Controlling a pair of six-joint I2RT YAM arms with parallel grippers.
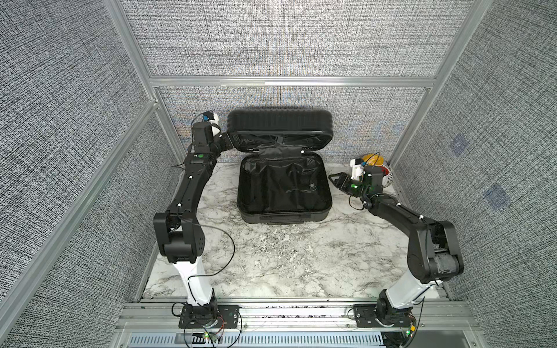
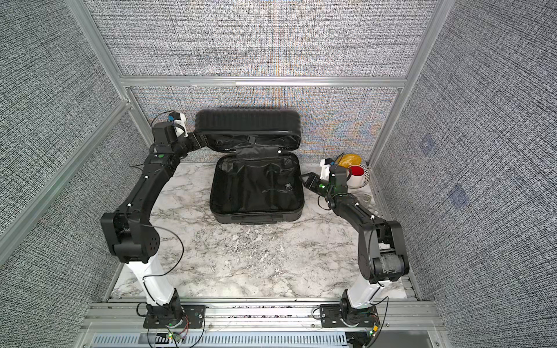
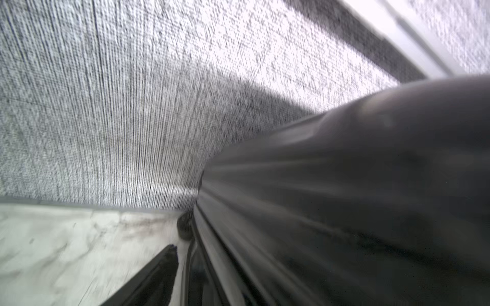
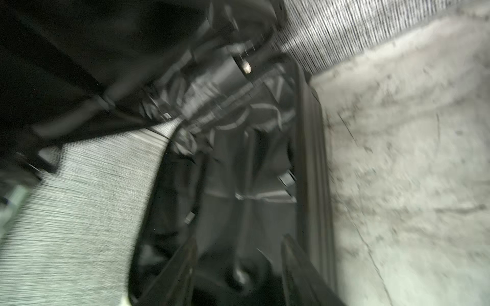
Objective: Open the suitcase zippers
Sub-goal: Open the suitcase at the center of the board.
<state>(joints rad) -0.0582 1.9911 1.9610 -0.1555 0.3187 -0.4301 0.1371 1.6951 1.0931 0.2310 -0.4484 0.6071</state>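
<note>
The suitcase (image 1: 283, 186) lies open at the middle of the desk's (image 1: 271, 256) back edge, lid raised. The left pincer (image 1: 228, 141), spread, sits at the lid's left rim. The right pincer (image 1: 333, 180), spread and empty, hovers beside the base's right rim.

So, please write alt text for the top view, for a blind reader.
A black suitcase lies open on a marble table, lid raised near the back wall. The left claw is by the lid's end; the right claw, open, hovers beside the base.

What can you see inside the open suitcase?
Inside the suitcase: black lining, crossed straps and a small label. Anything beneath the lining is covered.
</note>
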